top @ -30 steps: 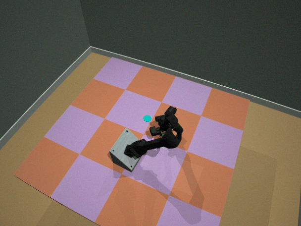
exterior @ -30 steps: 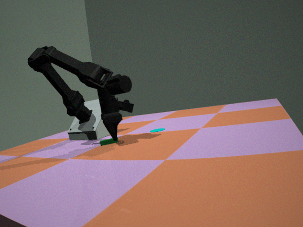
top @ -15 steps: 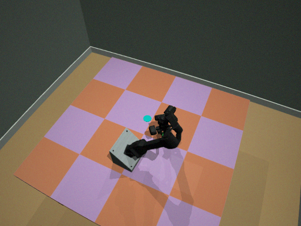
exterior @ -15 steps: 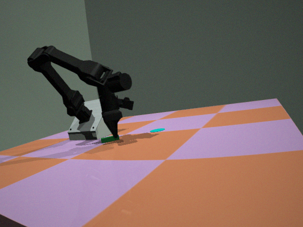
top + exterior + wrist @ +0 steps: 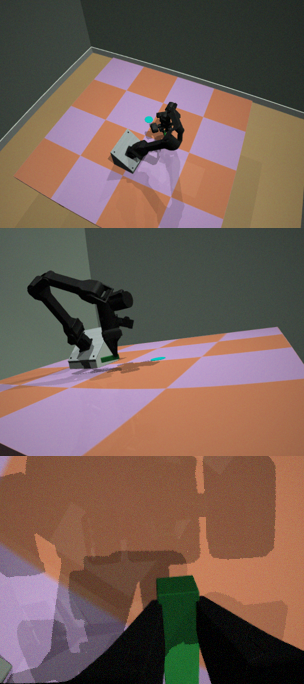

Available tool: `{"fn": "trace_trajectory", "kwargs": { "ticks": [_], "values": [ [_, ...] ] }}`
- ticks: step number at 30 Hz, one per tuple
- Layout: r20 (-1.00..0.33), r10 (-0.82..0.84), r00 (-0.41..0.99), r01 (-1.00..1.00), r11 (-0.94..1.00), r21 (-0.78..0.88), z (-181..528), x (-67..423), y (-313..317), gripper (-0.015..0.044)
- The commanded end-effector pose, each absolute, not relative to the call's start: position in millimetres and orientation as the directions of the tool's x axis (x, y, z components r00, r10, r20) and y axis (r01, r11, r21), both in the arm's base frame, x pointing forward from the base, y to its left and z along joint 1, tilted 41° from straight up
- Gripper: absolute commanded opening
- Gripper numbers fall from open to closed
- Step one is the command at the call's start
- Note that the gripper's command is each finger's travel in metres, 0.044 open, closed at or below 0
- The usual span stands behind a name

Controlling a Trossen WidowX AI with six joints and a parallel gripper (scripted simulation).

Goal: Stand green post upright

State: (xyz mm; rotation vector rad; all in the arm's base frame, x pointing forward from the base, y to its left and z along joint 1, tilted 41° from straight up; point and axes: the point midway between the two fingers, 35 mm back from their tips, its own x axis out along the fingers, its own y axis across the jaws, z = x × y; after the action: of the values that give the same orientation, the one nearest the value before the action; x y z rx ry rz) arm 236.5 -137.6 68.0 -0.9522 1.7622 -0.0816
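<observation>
The gripper (image 5: pixel 115 354) is pointed straight down at the checkered mat (image 5: pixel 225 368), and its fingers are drawn nearly together, clamped on the green post (image 5: pixel 109 358). In the wrist view the post (image 5: pixel 180 638) is seen squeezed between the two dark fingers, with its far end protruding beyond them over an orange square. In the exterior view the post is shown lying flat, close to the mat surface, and the hold is taken at its right end; the rest of its length extends leftward in front of the grey base block (image 5: pixel 91 348). Whether it is still resting on the mat or lifted slightly off it cannot be told.

The cyan circle (image 5: pixel 158 358) is found on a purple square near the middle of the mat, apart from the post and to its right in the exterior view. In the top view the circle (image 5: pixel 148 119) is located just left of the gripper (image 5: pixel 163 132), toward the far left corner of the mat, and only a sliver of green (image 5: pixel 165 133) is visible under the wrist. The arm (image 5: pixel 172 135) is folded over from the base block (image 5: pixel 125 150), which is seated nearer the mat's left edge.
</observation>
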Motion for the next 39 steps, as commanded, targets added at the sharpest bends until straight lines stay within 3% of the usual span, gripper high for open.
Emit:
{"fn": "trace_trajectory", "kwargs": {
  "ticks": [1, 39],
  "values": [
    [-0.772, -0.628, -0.096, -0.551, 0.679, -0.484, 76, 240, -132, 0.0023],
    [-0.755, -0.645, -0.123, -0.616, 0.645, -0.451, 123, 253, -83, 0.0023]
  ]
}}
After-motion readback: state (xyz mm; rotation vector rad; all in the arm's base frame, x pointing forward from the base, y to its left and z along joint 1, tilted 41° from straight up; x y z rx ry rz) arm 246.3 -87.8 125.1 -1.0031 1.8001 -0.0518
